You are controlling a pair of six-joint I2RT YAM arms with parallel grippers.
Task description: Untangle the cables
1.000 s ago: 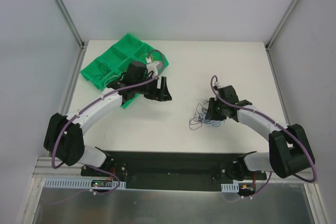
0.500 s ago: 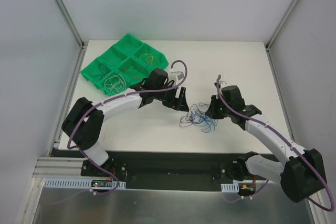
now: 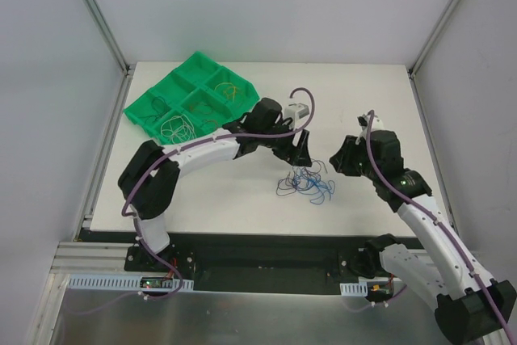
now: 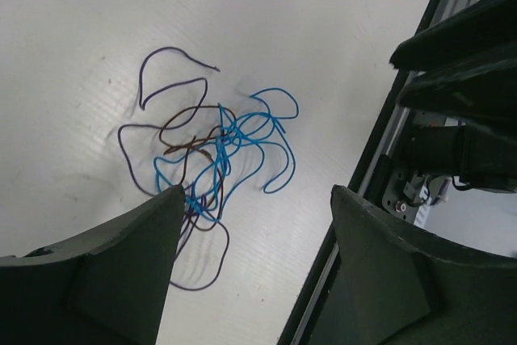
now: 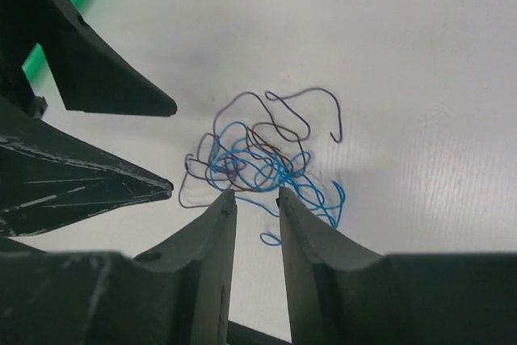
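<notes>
The cables [image 3: 305, 183] lie as a small loose tangle of blue, purple and brown wires on the white table, right of centre. My left gripper [image 3: 300, 157] hangs just behind the tangle. In the left wrist view it is open [image 4: 257, 191], with the cables [image 4: 214, 151] on the table beyond its left finger [image 4: 121, 264] and nothing gripped. My right gripper [image 3: 339, 156] is to the right of the tangle. Its jaws stand a narrow gap apart [image 5: 254, 192], a little short of the cables [image 5: 258, 151], and hold nothing.
A green compartment tray [image 3: 145, 111] sits at the table's back left with a coiled white wire [image 3: 174, 127] and a yellow one [image 3: 230, 88] in it. The left gripper's black fingers [image 5: 97, 86] fill the left of the right wrist view. A black rail [image 4: 380, 159] runs along the table's near edge.
My left arm has swung from over the green tray across to the tangle. My right gripper has lifted up off the tangle. The cables have shifted slightly left.
</notes>
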